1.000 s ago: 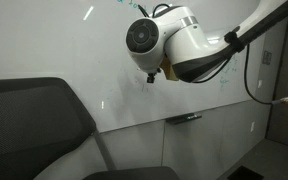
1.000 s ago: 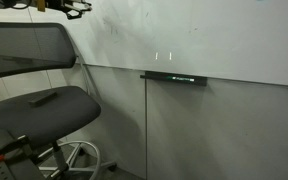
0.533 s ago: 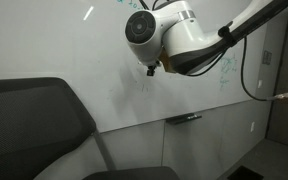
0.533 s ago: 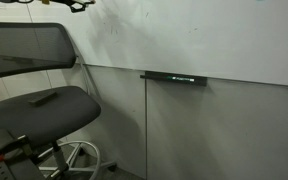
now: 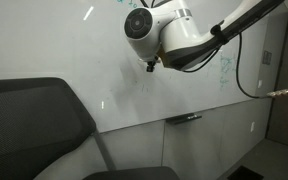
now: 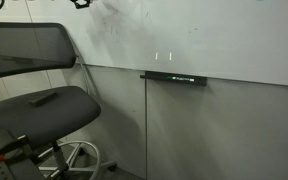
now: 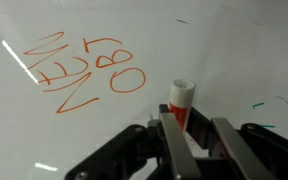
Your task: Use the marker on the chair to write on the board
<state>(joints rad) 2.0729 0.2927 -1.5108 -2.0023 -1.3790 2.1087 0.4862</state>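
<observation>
In the wrist view my gripper (image 7: 192, 120) is shut on the marker (image 7: 180, 100), an orange barrel with a white end that points toward the camera. Orange scribbles (image 7: 79, 70) lie to the upper left of the tip. In an exterior view the gripper (image 5: 151, 68) hangs from the white arm (image 5: 179, 40) right at the board (image 5: 44, 40), high above the chair (image 5: 34, 120). The chair's dark backrest (image 6: 29, 55) and seat (image 6: 44, 110) also show in front of the board (image 6: 214, 35).
A dark holder (image 6: 174, 77) sits on the board's bottom ledge (image 5: 184, 118). A short dark object (image 6: 46, 97) lies on the chair seat. Green marks (image 5: 224, 75) are on the board beside the arm. A black cable (image 5: 242, 75) loops down from the arm.
The arm has risen and shifted slightly left along the board with the marker still in the gripper.
</observation>
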